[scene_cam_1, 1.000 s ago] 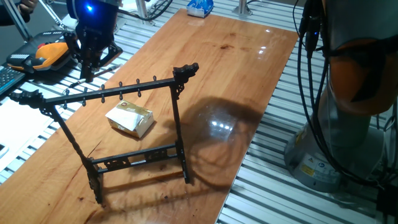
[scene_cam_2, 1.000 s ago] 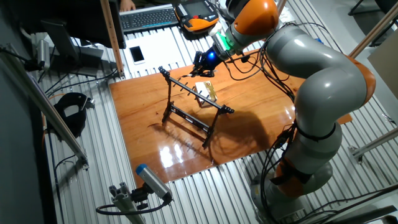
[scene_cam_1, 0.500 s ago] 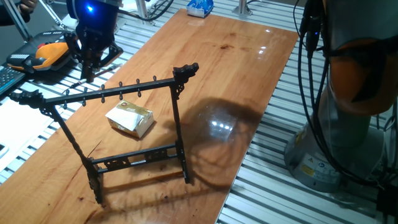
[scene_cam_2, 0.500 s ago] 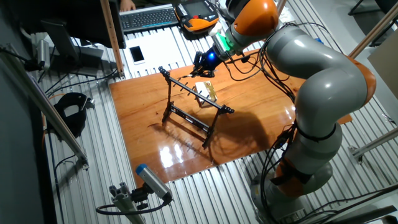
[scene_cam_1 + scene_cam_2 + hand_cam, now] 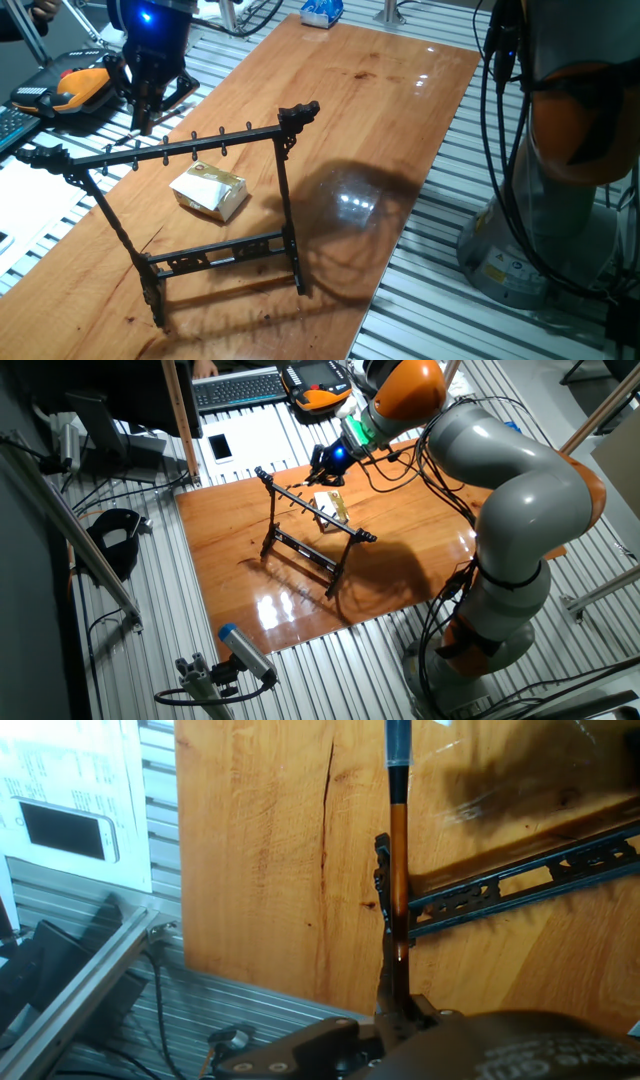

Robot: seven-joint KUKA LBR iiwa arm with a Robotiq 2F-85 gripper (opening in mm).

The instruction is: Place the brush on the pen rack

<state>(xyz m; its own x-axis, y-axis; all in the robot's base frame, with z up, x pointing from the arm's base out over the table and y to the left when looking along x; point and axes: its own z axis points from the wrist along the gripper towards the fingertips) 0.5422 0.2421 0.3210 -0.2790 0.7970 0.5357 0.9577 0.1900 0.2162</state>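
The black pen rack (image 5: 220, 137) stands on the wooden table (image 5: 380, 110), its long hooked top bar running from near left to its carved right end. It also shows in the other fixed view (image 5: 300, 499) and in the hand view (image 5: 520, 880). My gripper (image 5: 146, 104) hangs over the table's far left edge, behind the rack's left part, and shows again in the other fixed view (image 5: 326, 464). In the hand view the gripper (image 5: 400, 1010) is shut on the thin brown brush (image 5: 398, 870), which points away along the fingers, dark end farthest, across the rack's end.
A small tan cardboard box (image 5: 210, 190) lies on the table just behind the rack. An orange and black pendant (image 5: 80, 85) and a keyboard (image 5: 240, 388) sit off the table's far left side. A phone on paper (image 5: 65, 830) lies beside the table edge. The arm's base (image 5: 570, 150) stands to the right.
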